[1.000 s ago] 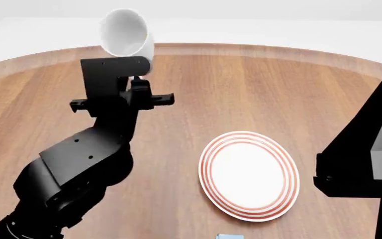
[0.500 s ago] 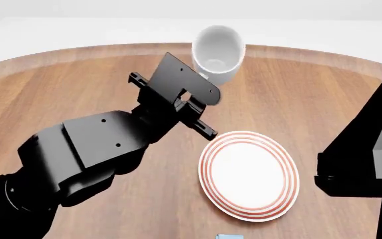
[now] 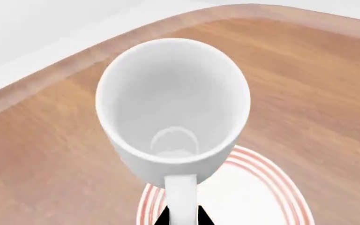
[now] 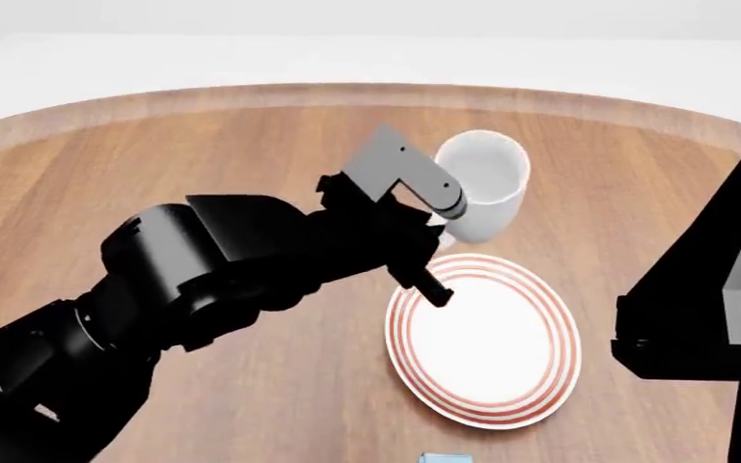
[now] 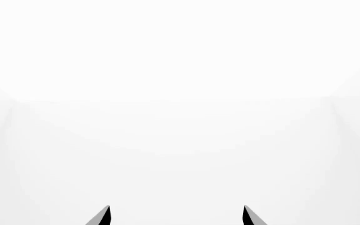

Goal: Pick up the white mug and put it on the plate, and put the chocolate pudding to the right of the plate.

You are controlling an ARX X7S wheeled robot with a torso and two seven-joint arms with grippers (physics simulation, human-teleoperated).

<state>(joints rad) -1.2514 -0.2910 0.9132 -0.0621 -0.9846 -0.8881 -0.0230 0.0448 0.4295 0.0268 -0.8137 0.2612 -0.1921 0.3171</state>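
One white mug point(image 4: 484, 196) hung from left fingers point(image 3: 181, 216), pinched by loop handle only, bowl beyond fingertips, above far rim of plate point(image 4: 484, 340), not touching. Risk: thin handle hold lets mug swing or slip, landing off-centre. Right fingers point(image 5: 176, 214) spread, empty. Chocolate pudding point(image 4: 444, 457) barely visible at desk point(image 4: 113, 174) near edge.
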